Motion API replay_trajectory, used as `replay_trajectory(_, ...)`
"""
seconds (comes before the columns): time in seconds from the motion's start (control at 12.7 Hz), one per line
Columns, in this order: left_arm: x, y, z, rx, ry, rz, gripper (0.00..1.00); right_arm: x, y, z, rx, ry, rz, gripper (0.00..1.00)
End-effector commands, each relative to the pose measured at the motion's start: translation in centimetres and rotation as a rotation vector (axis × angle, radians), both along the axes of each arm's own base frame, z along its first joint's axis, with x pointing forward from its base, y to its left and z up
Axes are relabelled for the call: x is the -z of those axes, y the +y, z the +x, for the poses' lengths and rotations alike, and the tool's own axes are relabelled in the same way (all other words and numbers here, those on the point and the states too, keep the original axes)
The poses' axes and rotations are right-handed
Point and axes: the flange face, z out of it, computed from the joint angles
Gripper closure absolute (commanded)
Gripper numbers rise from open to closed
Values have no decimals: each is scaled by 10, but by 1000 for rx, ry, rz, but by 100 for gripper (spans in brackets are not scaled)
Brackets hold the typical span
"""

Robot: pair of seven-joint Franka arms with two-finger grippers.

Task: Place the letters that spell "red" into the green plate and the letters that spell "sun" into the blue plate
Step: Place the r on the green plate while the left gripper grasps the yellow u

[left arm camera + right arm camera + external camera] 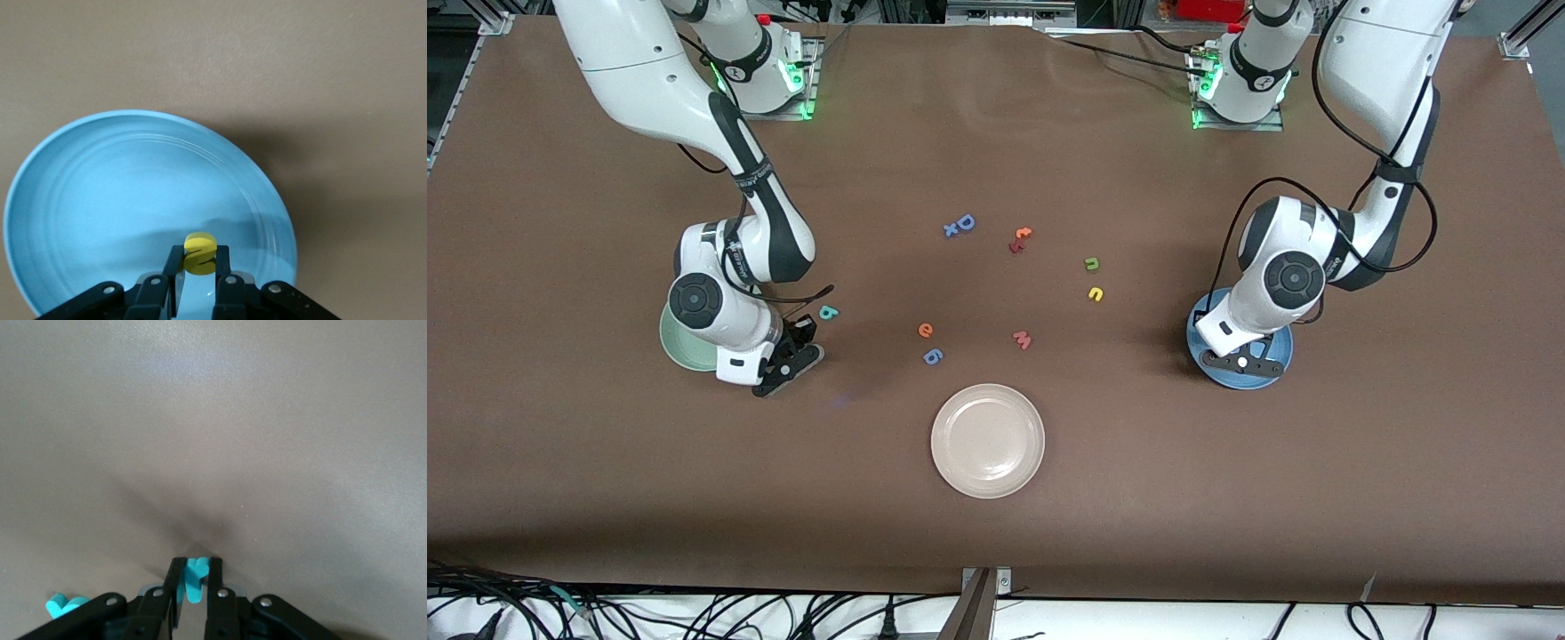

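My left gripper hangs over the blue plate at the left arm's end of the table, its fingers pinched on the yellow "s", which in my left wrist view sits just above the plate's floor. My right gripper is down at the brown table beside the green plate, jaws closed narrow on a small teal letter, most likely the "r", though only a sliver of it shows between the fingers. The teal "d" lies on the table just beside that gripper, toward the middle. The orange "e" rests near the table's centre, with a blue "g" just nearer the camera. The olive "n" and the yellow "u" lie close together toward the left arm's end, the "u" the nearer of the two to the camera. A pink "w" sits between the "e" and the "u". Farther from the camera lie a blue "D" and an orange "t". A white plate lies nearest the camera, holding nothing; much of the green plate is hidden under my right arm.
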Motion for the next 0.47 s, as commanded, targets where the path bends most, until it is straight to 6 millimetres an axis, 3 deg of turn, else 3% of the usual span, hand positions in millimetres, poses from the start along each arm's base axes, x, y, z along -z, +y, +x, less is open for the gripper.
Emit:
replay_trajectory(0.0, 6, 2, 8, 18, -14, 9, 38, -3, -1, 3, 20, -7, 9, 100)
replay_trajectory(0.08, 5, 3, 9, 21, -15, 8, 1, -5, -2, 4, 26, -11, 9, 100)
replay_trajectory(0.24, 1, -4, 8, 18, -17, 7, 0, -23, -1, 7, 46, -21, 15, 100)
replay_trajectory(0.39, -14, -14, 9, 10, -37, -3, 0, -56, -8, 13, 74, -14, 14, 100)
